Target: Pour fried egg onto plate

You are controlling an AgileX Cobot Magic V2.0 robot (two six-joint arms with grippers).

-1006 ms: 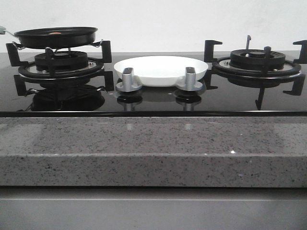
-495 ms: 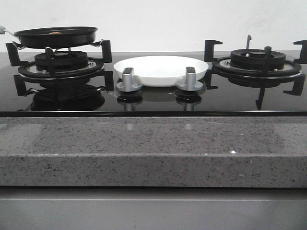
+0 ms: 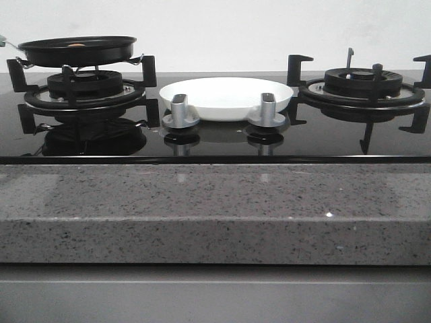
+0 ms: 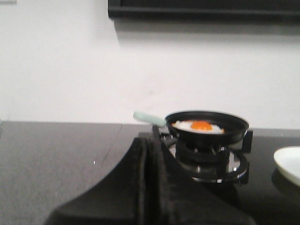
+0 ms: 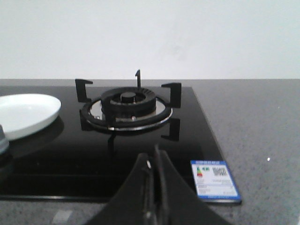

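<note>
Fingers on the left arm [image 4: 149, 183] were pressed together with nothing in them, and the right arm's fingers [image 5: 153, 187] were clenched and empty too. Neither arm showed in the front view, so both were hanging back on the near side of the stove.

So the fried egg [image 4: 199, 126] was sitting in the black pan [image 3: 77, 50] on the left burner [image 3: 84, 91], yolk up. The plate [image 3: 225, 97] was in the middle of the black glass cooktop [image 3: 323, 138], just right of that burner, behind the two silver knobs [image 3: 180, 111].

Key bit for the next move, I reckon: the pan's pale handle [image 4: 149, 118] stuck out to the left, away from the plate, and it lay ahead of the left fingers and a touch left of the pan body. Left arm was clearly the nearer one; the right fingers only faced the empty right burner [image 5: 127, 105].

Compared with a second earlier, pretty much nothing changed: pan, egg and plate all sat in the same spots, apart from a tiny shift of the whole view.
</note>
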